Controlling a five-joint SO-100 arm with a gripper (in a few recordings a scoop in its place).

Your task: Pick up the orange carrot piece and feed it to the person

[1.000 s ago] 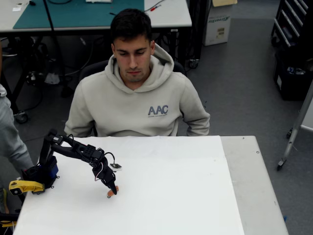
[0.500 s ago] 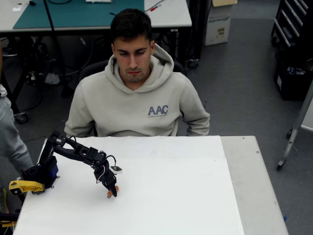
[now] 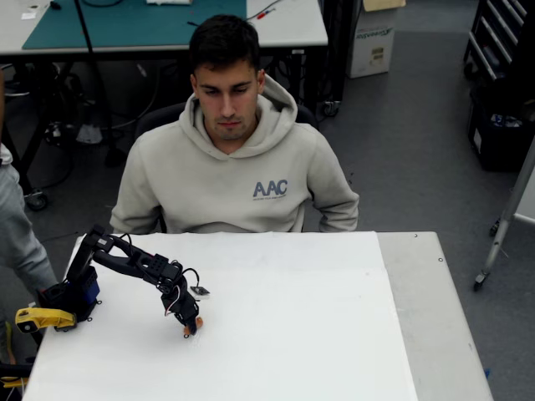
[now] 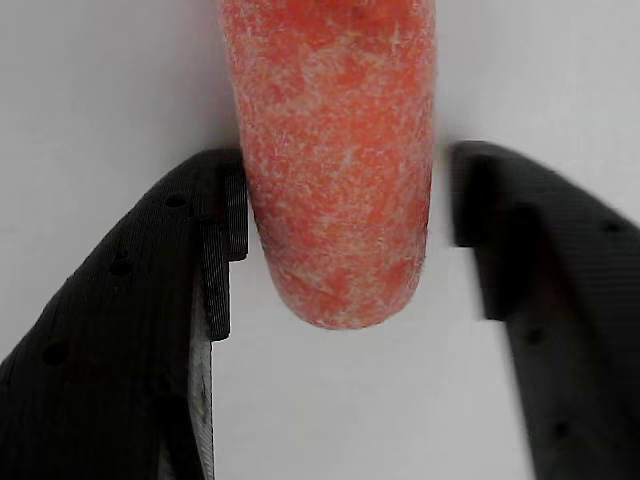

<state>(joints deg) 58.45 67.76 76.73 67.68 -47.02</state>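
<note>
One black gripper (image 3: 191,323) down on the white table (image 3: 292,334) at about eight o'clock in the overhead view, tips over the orange carrot piece (image 3: 194,327); person (image 3: 234,159) seated at twelve o'clock behind the table. Wrist view: fingers (image 4: 150,300) spread either side of the carrot piece (image 4: 335,170), left one touching, right one just apart.

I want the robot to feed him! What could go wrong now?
The carrot sits between the gripper fingers, with a gap on the right in the wrist view, so it might roll or slip as they close. The man sits across the table, so a loose grip could drop it.
</note>
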